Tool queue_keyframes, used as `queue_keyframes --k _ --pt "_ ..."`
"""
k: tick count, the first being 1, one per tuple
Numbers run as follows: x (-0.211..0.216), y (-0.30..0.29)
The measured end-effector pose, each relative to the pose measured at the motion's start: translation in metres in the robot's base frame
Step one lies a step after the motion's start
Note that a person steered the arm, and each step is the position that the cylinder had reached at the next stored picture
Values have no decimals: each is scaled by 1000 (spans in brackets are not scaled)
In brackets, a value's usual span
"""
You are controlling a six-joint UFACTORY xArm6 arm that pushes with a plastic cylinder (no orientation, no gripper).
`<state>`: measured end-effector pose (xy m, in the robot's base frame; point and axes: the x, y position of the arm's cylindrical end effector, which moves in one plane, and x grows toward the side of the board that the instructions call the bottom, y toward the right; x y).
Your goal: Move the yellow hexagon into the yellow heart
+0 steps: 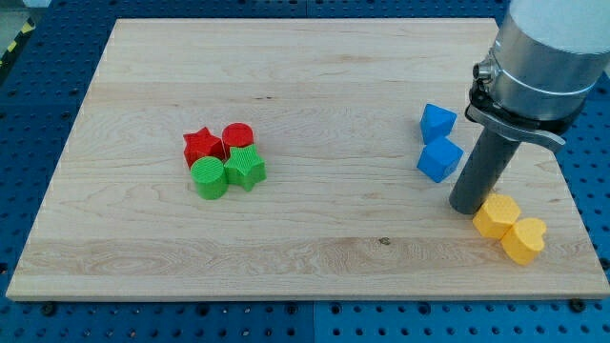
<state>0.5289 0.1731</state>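
- So, my tip (467, 208) is seen planted on the wooden board (315, 67), near the board's right side, at the bottom of a dark rod hanging from a big silver arm housing (548, 48).
- No gripper is fitted here, so nothing is open or clamped; only a plain rod end is shown, pressed up beside the blocks.
- The yellow hexagon (497, 215) is found just right of my tip and a bit nearer, looking like it is touched by the rod's lower end.
- The yellow heart (524, 238) is sat right against the hexagon on its near-right side, with the two apparently in contact, close to the board's near-right corner.
- Two blue blocks are stacked along the depth of the board just left of the rod: a blue block (437, 122) farther back and a second blue block (438, 159) nearer. Their shapes can be made out, the farther one a triangle and the nearer one a cube.
- Well apart on the left half, a tight cluster of four is spotted: a red star (201, 146) and a red cylinder (237, 136) at the far side, a green cylinder (209, 177) and a green star (246, 168) at the near side, all packed together.
- A blue pegboard table (38, 105) is visible around the board.
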Motion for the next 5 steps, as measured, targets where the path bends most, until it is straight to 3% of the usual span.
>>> queue_keyframes --k 2,5 --pt "0 11" --pt "16 -20"
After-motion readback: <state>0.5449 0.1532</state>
